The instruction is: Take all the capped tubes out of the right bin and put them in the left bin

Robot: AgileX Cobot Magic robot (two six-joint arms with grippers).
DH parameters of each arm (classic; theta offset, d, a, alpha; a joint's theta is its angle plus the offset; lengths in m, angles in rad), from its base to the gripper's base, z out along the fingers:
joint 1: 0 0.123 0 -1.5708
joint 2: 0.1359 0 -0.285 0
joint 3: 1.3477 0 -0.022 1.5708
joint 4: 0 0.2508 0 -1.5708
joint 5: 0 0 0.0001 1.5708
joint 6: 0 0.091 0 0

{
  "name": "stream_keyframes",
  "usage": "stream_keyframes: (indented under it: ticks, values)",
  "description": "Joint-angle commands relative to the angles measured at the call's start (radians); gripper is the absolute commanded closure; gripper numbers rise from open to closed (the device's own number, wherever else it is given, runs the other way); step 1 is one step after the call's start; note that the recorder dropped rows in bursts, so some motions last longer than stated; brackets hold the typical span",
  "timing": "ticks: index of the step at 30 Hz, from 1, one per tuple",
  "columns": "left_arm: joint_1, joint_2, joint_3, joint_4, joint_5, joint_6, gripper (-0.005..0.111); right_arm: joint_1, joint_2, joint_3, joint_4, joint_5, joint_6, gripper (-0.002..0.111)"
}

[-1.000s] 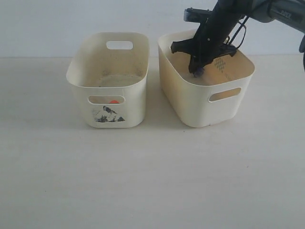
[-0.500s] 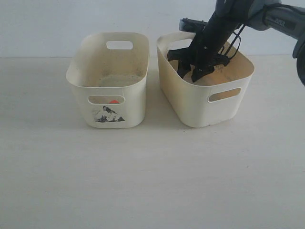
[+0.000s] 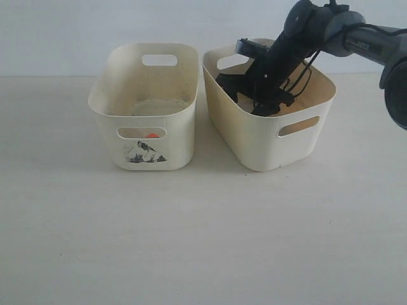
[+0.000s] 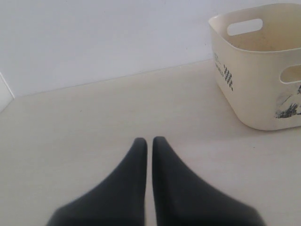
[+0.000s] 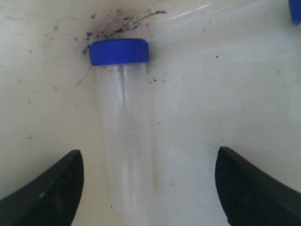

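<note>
Since a second ago the right claw (image 3: 248, 95) has sunk deeper into the right bin (image 3: 267, 149) and shifted toward its near-left wall. The bin itself has slid toward the left bin (image 3: 178, 140). Their upper rims now stand just beside each other, and I cannot tell whether they touch.

The right claw is spread wide and grips nothing. In the right wrist view its fingers (image 5: 51, 193) sit well apart, with a clear tube (image 5: 124, 141) lying flat on the bin floor between them, nearer one finger. There is bare floor between the tube and the other finger. The tube's blue cap (image 5: 119, 51) points away from the claw, among dark specks (image 5: 117, 21). A second blue cap (image 5: 295, 10) shows at the frame's edge, well apart from the first.

An orange cap (image 3: 151, 135) shows through the left bin's front slot.

The left claw (image 4: 149, 141) is closed and empty, its fingers pressed together over open counter (image 3: 191, 241). The left bin is near it but apart, and the counter in front of both bins is open.
</note>
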Motion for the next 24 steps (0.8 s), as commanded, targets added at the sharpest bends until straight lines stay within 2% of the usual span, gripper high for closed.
stream_keyframes:
  ticks: [1, 5, 11, 17, 24]
  values:
    - [-0.001, 0.0, -0.004, -0.004, -0.009, -0.013, 0.102, -0.002, -0.006, 0.002, 0.012, -0.01, -0.007, 0.035]
    - [-0.001, 0.0, -0.004, -0.004, -0.009, -0.013, 0.102, 0.002, -0.006, 0.002, 0.005, -0.021, -0.007, 0.035]
    - [-0.001, 0.0, -0.004, -0.004, -0.009, -0.013, 0.102, 0.047, 0.007, 0.002, -0.14, -0.053, -0.009, 0.035]
    - [-0.001, 0.0, -0.004, -0.004, -0.009, -0.013, 0.102, 0.077, 0.037, 0.002, -0.158, -0.067, -0.009, 0.035]
    - [-0.001, 0.0, -0.004, -0.004, -0.009, -0.013, 0.102, 0.081, 0.05, 0.002, -0.265, -0.05, 0.02, 0.035]
